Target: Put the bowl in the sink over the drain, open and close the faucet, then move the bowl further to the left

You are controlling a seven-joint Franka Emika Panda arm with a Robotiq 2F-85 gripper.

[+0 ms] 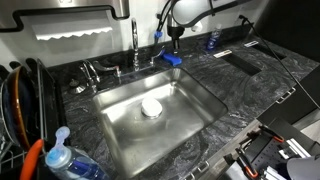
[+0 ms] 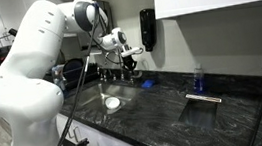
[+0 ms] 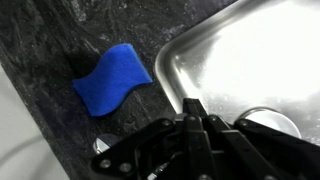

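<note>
The small white bowl (image 1: 151, 107) (image 2: 112, 104) sits in the middle of the steel sink (image 1: 190, 95) (image 2: 89, 100), covering the drain, which is hidden. The chrome faucet (image 1: 135, 42) rises behind the sink's back rim. My gripper (image 1: 175, 40) (image 2: 129, 55) hangs above the counter at the sink's back corner, over a blue sponge (image 1: 172, 59) (image 2: 148, 83), away from the bowl. In the wrist view my gripper (image 3: 195, 108) is shut with nothing between its fingers. There the sponge (image 3: 110, 78) lies beside the sink's corner (image 3: 240, 60), and a round pale rim (image 3: 270, 118) peeks past the fingers.
A blue-capped clear bottle (image 1: 60, 155) and a dish rack (image 1: 20, 100) stand on the counter at one end of the sink. A small blue bottle (image 1: 211, 41) (image 2: 196, 79) stands by the wall. A dark rectangular opening is cut into the marbled counter.
</note>
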